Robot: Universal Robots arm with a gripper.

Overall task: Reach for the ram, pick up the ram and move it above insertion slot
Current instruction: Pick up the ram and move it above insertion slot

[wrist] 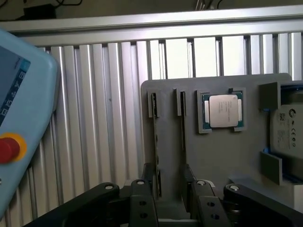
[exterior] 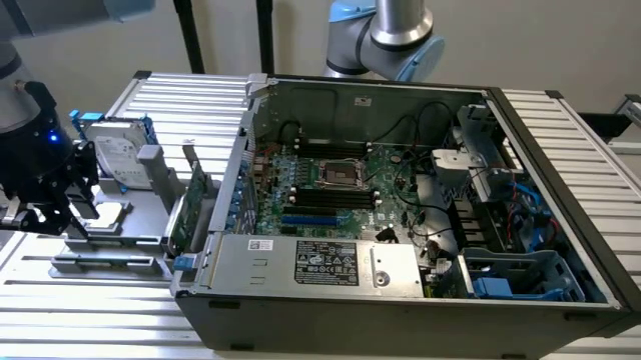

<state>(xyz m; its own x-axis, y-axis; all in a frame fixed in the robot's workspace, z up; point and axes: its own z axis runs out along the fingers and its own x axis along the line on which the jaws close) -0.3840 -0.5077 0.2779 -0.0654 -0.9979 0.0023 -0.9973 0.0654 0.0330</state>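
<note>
Tool, fingers (wrist: 146, 196) part open and gripping nothing, low over a grey tray (wrist: 222, 161) on the ribbed metal worktop (wrist: 109, 118). Directly ahead of the tool, standing on edge in a narrow slot of that tray, the ram (wrist: 155, 137): thin, dark, seen edge-on, its near end reaching in between the two fingers and close beside one of them; no telling whether touching. Just beside the ram and parallel to it, in a neighbouring slot, a second thin stick (wrist: 182, 125), its near end short of the other finger. Farther out on the tray and off to that same side, a square processor chip (wrist: 222, 111) flat in a recess, and beyond it a hard drive (wrist: 286, 127). On the opposite side of the tool, a pale blue handheld controller (wrist: 21, 104) with a red button (wrist: 7, 149). From the exterior view, tool (exterior: 48, 221) down at the tray (exterior: 110, 241), with an upright green expansion card (exterior: 191, 199) and then the open computer case (exterior: 401, 285) to the exterior view's right of it, well apart from the tool.
</note>
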